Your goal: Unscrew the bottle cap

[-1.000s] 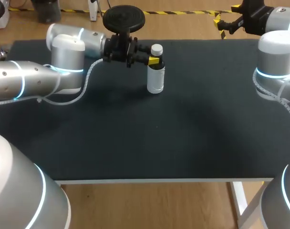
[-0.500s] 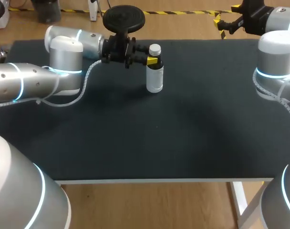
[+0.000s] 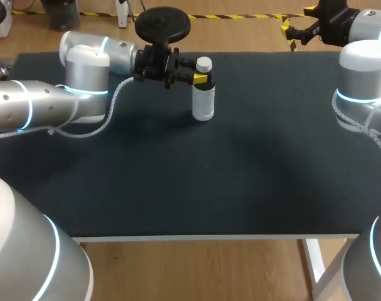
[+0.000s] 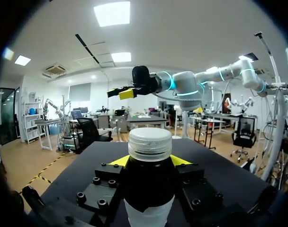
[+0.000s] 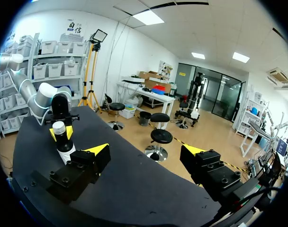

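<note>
The surface [image 3: 253, 182] is a broad, dark top with a matte, faintly grainy finish like cloth, and it spans nearly the whole width of the head view. A thin white edge [image 3: 215, 237] runs straight along its near side, pale against the black covering. Under the near right corner a white leg [image 3: 313, 266] goes down out of view.

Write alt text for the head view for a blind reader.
The left arm's fingers grip a white-capped bottle just below its cap; it stands upright near the far edge of the black table. The right arm's fingers hang open, far off to the right.
</note>
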Available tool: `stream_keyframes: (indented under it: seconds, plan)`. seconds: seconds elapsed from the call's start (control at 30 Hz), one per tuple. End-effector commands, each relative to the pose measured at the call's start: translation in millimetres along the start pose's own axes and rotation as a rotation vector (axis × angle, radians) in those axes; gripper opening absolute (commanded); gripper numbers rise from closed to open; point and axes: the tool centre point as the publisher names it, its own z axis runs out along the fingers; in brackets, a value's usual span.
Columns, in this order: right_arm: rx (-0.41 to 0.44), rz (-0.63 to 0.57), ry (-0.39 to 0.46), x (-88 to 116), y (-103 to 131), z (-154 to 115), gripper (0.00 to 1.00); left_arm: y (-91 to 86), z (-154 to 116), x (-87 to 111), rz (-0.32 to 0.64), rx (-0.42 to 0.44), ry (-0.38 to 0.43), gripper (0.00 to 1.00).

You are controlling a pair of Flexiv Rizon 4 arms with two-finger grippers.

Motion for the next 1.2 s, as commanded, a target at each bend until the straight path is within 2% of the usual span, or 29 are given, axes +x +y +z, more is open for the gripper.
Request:
stream_keyframes:
  seconds: [0.03,0.57,0.83,1.0,1.2]
  plan:
    - [0.000,0.000,0.001,-0.5,-0.1,-0.1,1.00,1.0,-0.7,-3.1,-0.001,0.002,0.009,0.00]
    - [0.000,0.000,0.001,-0.5,-0.1,-0.1,1.00,1.0,-0.7,-3.1,-0.001,0.002,0.009,0.00]
    - [-0.027,-0.062,0.165,19.5,19.8,14.3,1.00,1.0,-0.7,-3.1,-0.001,0.002,0.009,0.00]
    - [-0.102,-0.045,0.304,48.6,26.9,26.0,1.00,1.0,-0.7,-3.1,-0.001,0.002,0.009,0.00]
    - [-0.126,-0.018,0.349,77.7,30.8,42.1,1.00,1.0,-0.7,-3.1,-0.001,0.002,0.009,0.00]
